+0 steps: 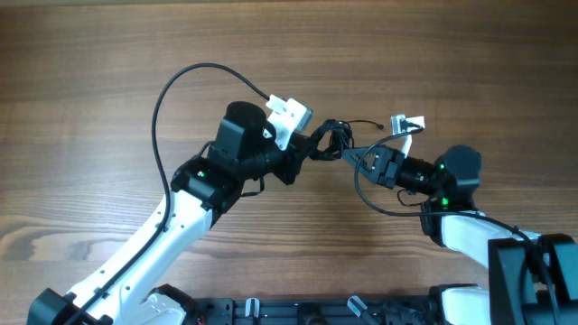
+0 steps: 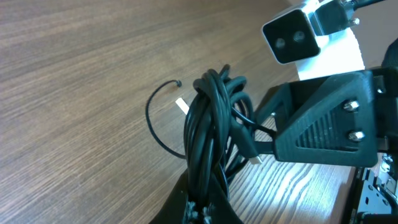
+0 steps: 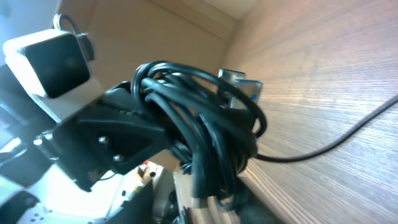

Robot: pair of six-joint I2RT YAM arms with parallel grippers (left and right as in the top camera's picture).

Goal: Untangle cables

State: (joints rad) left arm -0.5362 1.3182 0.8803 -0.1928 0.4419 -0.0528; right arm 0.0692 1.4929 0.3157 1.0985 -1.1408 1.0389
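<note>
– Just right of centre in the overhead view, the cables (image 1: 332, 137) sit in one tight black knot between the two arms, apparently lifted off the wooden table (image 1: 90, 90). Why hold them up there?

– My guess is that, clear of the wood, a loop can be drawn out without dragging. The left gripper (image 1: 316, 144) has its fingers pressed together on the knot's lower end. At the bottom edge of the left wrist view the cables (image 2: 208, 130) run straight down into that grip.

– And the right gripper (image 1: 359, 159)?

– It is nosed up against the knot from the right, probably to pick out a single loop. Its fingers are partly spread, not pinching a wire. In its own wrist view the cables (image 3: 199, 124) fill the middle, and from above black merges with black.

– Is anything loose?

– One loose strand (image 2: 152, 124) curls out to the left in the left wrist view, over the table, with a tiny plug (image 2: 179, 83) at its tip. In the right wrist view a trailing wire (image 3: 342, 130) runs to the right edge and is cut off there. Whether it is the same strand isn't clear. A metal plug (image 3: 239, 84) pokes out near the top of the knot.

– How many cables are there?

– I can't count them, because the loops overlap too closely. The white wrist camera (image 3: 53, 59) at upper left also blocks whatever lies behind it.
</note>
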